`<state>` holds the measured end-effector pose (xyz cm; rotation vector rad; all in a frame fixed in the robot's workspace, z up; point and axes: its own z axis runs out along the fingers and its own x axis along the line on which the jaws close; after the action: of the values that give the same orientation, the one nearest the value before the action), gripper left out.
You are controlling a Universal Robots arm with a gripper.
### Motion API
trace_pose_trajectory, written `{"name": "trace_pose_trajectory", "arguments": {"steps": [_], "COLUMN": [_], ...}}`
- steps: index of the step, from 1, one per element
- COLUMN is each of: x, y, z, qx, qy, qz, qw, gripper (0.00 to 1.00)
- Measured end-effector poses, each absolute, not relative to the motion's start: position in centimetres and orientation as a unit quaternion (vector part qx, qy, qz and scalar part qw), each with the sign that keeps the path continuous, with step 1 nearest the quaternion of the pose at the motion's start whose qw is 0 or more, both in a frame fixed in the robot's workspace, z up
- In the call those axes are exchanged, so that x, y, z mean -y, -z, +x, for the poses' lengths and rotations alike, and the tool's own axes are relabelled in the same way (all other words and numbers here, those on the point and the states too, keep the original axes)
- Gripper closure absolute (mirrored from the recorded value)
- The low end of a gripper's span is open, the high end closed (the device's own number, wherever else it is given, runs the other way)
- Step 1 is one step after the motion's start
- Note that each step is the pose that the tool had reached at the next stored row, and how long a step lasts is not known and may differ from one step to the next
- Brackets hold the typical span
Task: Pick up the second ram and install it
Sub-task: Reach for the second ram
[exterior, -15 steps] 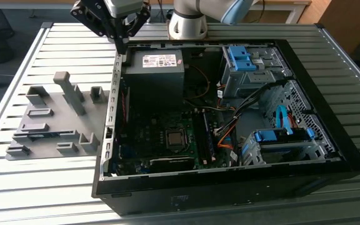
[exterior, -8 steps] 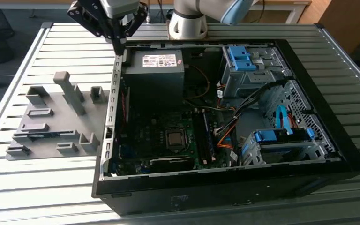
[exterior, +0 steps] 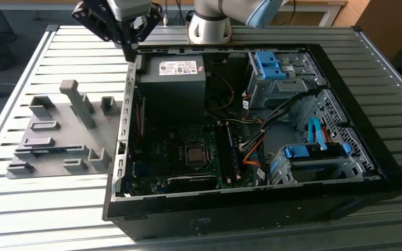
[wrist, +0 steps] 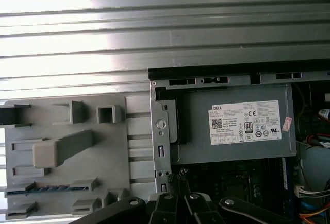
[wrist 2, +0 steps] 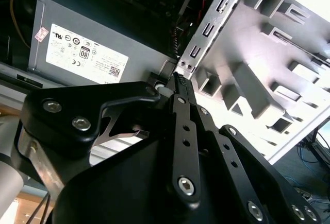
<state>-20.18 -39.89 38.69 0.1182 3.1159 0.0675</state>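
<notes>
Over the case wall (exterior: 125,120), beside the power supply (exterior: 173,83), your tool (exterior: 130,52) hangs with its fingers pinched together and nothing between them. The second ram (exterior: 47,151) is in a slot of the grey tray (exterior: 61,125) on the worktop (exterior: 61,209), outside the case. It's well apart from the tool, toward the exterior view's left and nearer that camera. Its long axis runs roughly across that view; you can see the same stick (wrist: 51,188) in the first wrist view.

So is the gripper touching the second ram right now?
Apart. In the first wrist view the gripper hangs over the case wall, while the second ram lies in the grey holder.
</notes>
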Motion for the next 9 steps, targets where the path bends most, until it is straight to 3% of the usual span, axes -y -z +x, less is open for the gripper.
{"name": "trace_pose_trajectory", "arguments": {"steps": [9], "x": [39.89], "y": [-38.6], "z": [-20.62], "qx": [-0.999], "qy": [-0.022], "qz": [0.038], "qw": [0.011], "gripper": [0.89]}}
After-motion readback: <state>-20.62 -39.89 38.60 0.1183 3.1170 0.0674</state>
